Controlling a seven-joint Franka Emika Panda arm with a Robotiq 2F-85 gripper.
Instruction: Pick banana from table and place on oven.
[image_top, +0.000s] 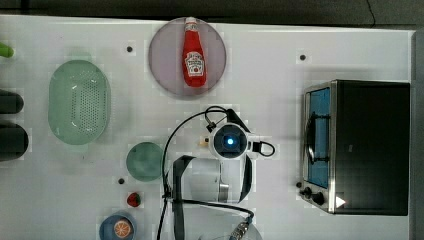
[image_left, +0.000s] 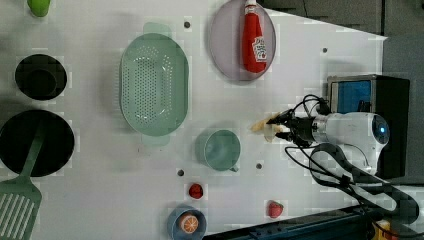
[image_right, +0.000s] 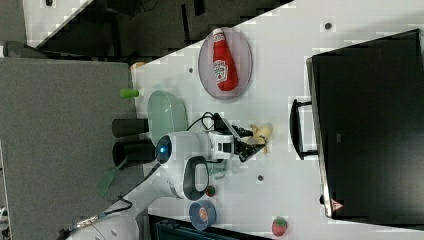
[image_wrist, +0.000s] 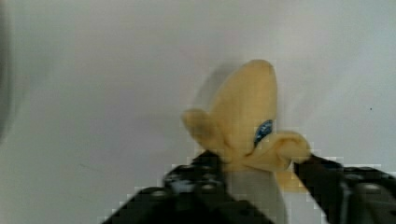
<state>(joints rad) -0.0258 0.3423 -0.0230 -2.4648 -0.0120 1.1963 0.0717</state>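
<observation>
The small pale cream-yellow toy banana (image_wrist: 250, 126) with splayed peel lobes lies on the large white flat tabletop (image_top: 280, 75), and the black two-fingered gripper (image_wrist: 259, 170) brackets its lobed base. In the wrist view one finger touches a lobe on each side, so the fingers look closed in on the banana, though I cannot tell whether the squeeze is firm yet.

Its long axis runs straight out from between the fingertips. In the left view the banana (image_left: 265, 127) points toward 9 o'clock from the gripper (image_left: 284, 126), away from the arm.

The boxy toaster oven (image_top: 372, 145) with its black top, silver frame and blue-tinted glass door sits at 3 o'clock of the gripper in the top view, well apart. I judge the carry must lift, then travel that way.
</observation>
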